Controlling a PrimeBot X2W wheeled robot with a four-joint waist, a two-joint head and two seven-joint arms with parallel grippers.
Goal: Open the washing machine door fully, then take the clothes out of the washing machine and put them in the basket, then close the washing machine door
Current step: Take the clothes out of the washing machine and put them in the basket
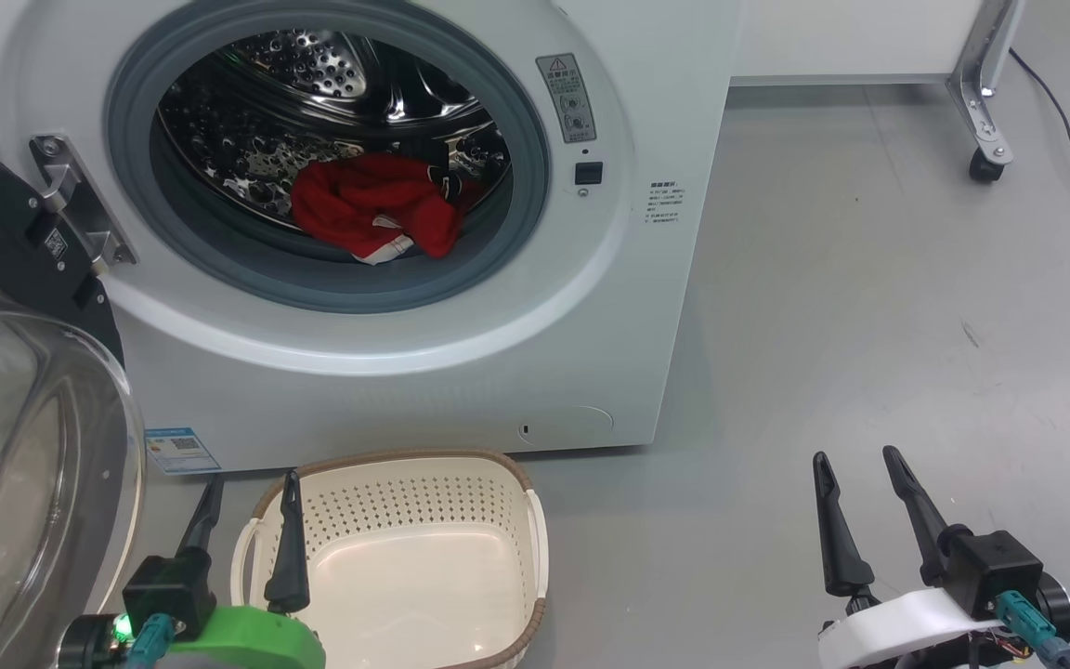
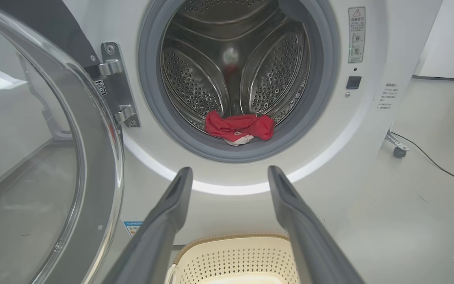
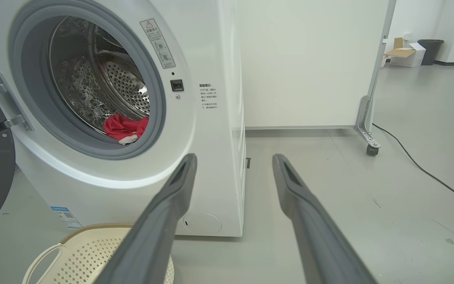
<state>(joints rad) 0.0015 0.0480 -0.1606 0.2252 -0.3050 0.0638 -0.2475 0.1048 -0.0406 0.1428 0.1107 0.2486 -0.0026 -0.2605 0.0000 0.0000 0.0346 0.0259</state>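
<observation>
The white washing machine (image 1: 461, 372) stands ahead with its round door (image 1: 24, 446) swung out to the left, glass bowl facing me. Red clothes (image 1: 372, 204) lie at the front of the steel drum, also seen as clothes (image 2: 239, 127) and clothes (image 3: 125, 128). The cream basket (image 1: 498, 483) sits on the floor below the drum opening and has nothing in it. My left gripper (image 1: 252, 488) is open over the basket's left rim, holding nothing. My right gripper (image 1: 860, 465) is open above the bare floor to the right.
A white panel on a castor leg (image 1: 985, 139) stands behind at the right, with a black cable (image 1: 1069, 130) running across the grey floor. A cardboard box (image 3: 406, 55) and a dark bin (image 3: 430, 49) are far off.
</observation>
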